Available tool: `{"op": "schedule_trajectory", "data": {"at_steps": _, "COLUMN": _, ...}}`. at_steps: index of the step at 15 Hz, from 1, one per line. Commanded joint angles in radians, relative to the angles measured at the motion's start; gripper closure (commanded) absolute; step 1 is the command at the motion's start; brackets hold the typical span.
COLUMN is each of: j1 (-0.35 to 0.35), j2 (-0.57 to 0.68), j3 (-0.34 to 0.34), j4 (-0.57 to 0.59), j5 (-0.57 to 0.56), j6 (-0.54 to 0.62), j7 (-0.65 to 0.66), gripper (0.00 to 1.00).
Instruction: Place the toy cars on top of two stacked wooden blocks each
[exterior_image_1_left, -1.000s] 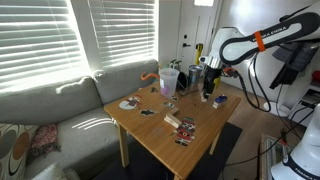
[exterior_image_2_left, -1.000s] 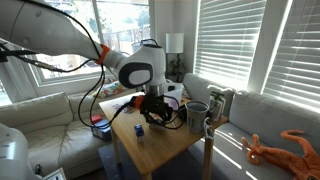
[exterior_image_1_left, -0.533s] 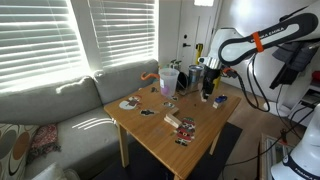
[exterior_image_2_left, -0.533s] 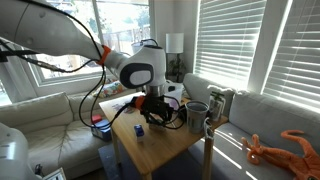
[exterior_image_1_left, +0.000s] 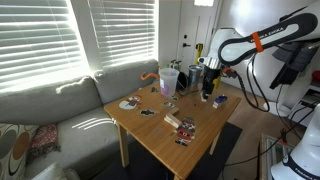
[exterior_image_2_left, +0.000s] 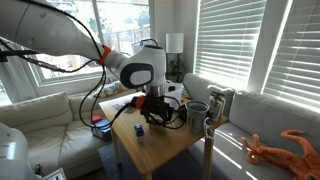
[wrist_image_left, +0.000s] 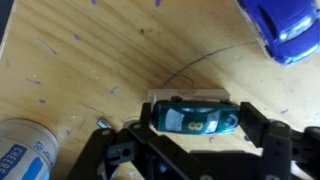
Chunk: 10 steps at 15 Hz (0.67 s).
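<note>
In the wrist view my gripper (wrist_image_left: 200, 124) is closed around a dark teal toy car (wrist_image_left: 195, 118), one finger at each end of it. The car lies across the top of a pale wooden block (wrist_image_left: 190, 98) on the table. How many blocks are stacked under it cannot be told. The blue toy car (wrist_image_left: 285, 30) sits on a pale wooden block beyond, at the top right. In both exterior views the gripper (exterior_image_1_left: 208, 93) (exterior_image_2_left: 155, 115) is low over the table, and the car in it is too small to make out.
A blue-and-white can (wrist_image_left: 25, 150) stands close beside the gripper. On the wooden table (exterior_image_1_left: 160, 140) there are cups (exterior_image_1_left: 168, 80), flat red-and-white packets (exterior_image_1_left: 185, 128) and small items. A sofa (exterior_image_1_left: 60, 110) lies beside the table. Mugs (exterior_image_2_left: 197, 115) stand near the gripper.
</note>
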Motion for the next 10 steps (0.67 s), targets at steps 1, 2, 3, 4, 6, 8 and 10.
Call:
{"op": "schedule_trajectory", "data": {"at_steps": 1, "j1": -0.015, "j2": 0.012, "j3": 0.004, "j4": 0.015, "j5": -0.007, "j6": -0.020, "j7": -0.020, "gripper": 0.39}}
{"op": "schedule_trajectory", "data": {"at_steps": 2, "j1": -0.016, "j2": 0.011, "j3": 0.003, "j4": 0.014, "j5": -0.006, "j6": -0.020, "j7": -0.022, "gripper": 0.39}}
{"op": "schedule_trajectory", "data": {"at_steps": 3, "j1": -0.016, "j2": 0.011, "j3": 0.002, "j4": 0.014, "j5": -0.006, "j6": -0.019, "j7": -0.023, "gripper": 0.39}}
{"op": "schedule_trajectory", "data": {"at_steps": 4, "j1": -0.016, "j2": 0.011, "j3": 0.002, "j4": 0.014, "j5": -0.006, "j6": -0.019, "j7": -0.024, "gripper": 0.39}}
{"op": "schedule_trajectory", "data": {"at_steps": 6, "j1": -0.017, "j2": 0.011, "j3": 0.001, "j4": 0.014, "j5": -0.005, "j6": -0.018, "j7": -0.024, "gripper": 0.39}}
{"op": "schedule_trajectory", "data": {"at_steps": 8, "j1": -0.017, "j2": 0.013, "j3": 0.001, "j4": 0.015, "j5": -0.005, "j6": -0.018, "j7": -0.025, "gripper": 0.39}}
{"op": "schedule_trajectory", "data": {"at_steps": 10, "j1": -0.017, "j2": 0.017, "j3": 0.001, "j4": 0.017, "j5": -0.005, "j6": -0.020, "j7": -0.025, "gripper": 0.39}}
